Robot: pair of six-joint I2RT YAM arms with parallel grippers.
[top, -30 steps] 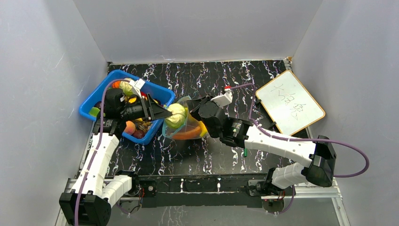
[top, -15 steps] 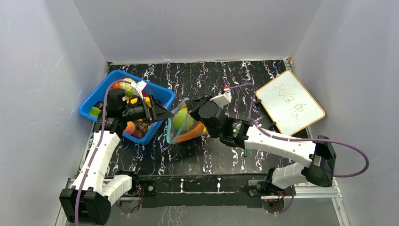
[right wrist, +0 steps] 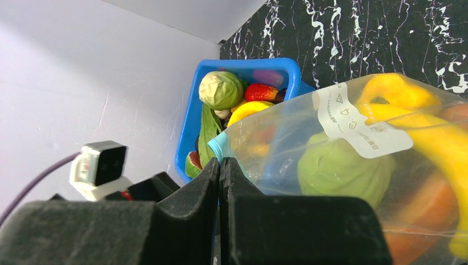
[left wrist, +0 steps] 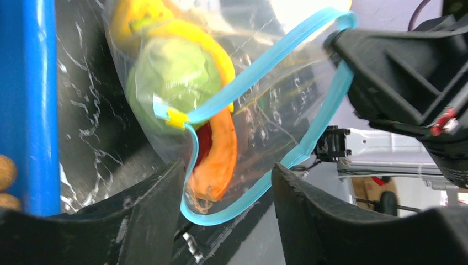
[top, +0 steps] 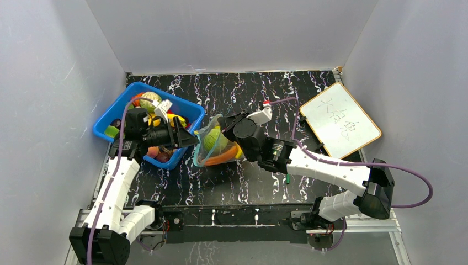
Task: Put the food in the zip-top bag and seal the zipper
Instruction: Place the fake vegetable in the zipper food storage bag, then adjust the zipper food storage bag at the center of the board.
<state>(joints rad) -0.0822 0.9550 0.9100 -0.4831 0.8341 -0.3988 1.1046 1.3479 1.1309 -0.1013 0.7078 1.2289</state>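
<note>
right tool [right wrist: 221, 165] clamping bag [top: 216, 150] at zipper [left wrist: 259, 61]; left tool [left wrist: 226, 182] half-wide, empty, facing bag mouth from 9 o'clock; food [top: 211, 139] lying inside bag; bin [right wrist: 186, 127] at 10 o'clock.

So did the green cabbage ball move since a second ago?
Yes. The green cabbage has gone a little to the right, away from the blue bin, and now sits lower inside the zip-top bag.

A whiteboard [top: 340, 120], well to the right of the right gripper [top: 223, 122], bears dark handwritten characters too small to read. Just beyond its fingertips, the white label patch [right wrist: 361, 124] on the zip-top bag [right wrist: 309, 160] shows small triangle symbols and illegible print.
</note>
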